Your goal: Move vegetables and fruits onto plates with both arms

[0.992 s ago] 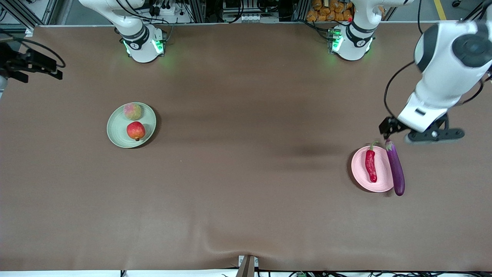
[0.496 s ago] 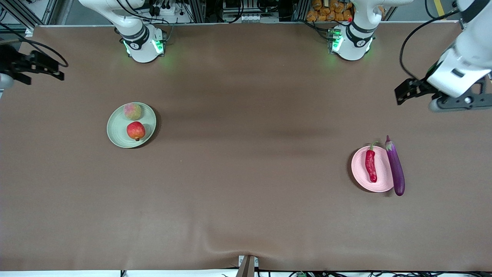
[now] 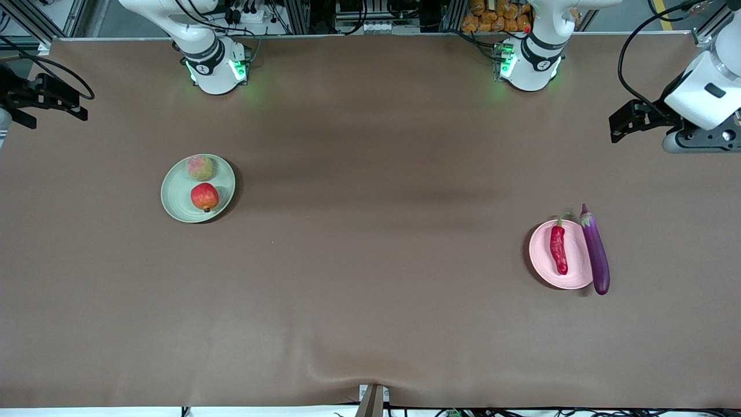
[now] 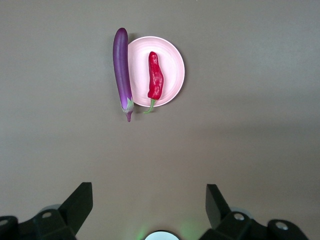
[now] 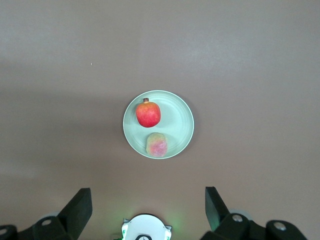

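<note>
The brown table (image 3: pixel 370 260) bears a green plate (image 3: pixel 173 205), a pink plate (image 3: pixel 541 260), and seemingly the eggplant's (image 3: pixel 595 252) tip.

Under me spreads a brown cloth-covered surface (image 3: pixel 370 260); orange packets (image 3: pixel 492 14) and cables sit along its top edge.

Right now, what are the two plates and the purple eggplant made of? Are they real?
Pink plate and green plate: probably plastic or similar, since both look matte and evenly colored without glare. Eggplant: smooth glossy skin with a bright highlight along it, so it may be a plastic toy, but the look alone cannot rule out a real one.
</note>
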Controlling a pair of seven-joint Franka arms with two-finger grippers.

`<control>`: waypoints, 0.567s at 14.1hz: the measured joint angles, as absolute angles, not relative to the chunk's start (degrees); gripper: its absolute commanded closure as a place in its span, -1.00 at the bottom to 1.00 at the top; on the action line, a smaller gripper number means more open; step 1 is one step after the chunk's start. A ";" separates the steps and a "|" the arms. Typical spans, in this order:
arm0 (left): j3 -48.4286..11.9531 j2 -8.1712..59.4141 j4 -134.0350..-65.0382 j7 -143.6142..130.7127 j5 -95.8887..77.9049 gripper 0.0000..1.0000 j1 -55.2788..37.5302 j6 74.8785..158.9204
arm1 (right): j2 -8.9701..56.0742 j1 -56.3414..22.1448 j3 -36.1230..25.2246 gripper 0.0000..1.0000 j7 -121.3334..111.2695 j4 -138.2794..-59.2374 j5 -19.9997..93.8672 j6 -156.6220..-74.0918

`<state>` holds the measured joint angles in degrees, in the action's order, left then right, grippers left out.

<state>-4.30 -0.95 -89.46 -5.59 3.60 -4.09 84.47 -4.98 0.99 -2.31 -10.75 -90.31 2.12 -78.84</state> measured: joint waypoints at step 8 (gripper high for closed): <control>-4.58 -0.34 -89.16 -5.53 3.60 -1.00 -3.98 84.40 | -5.47 0.98 -2.29 -1.00 -7.48 -91.13 1.82 -79.67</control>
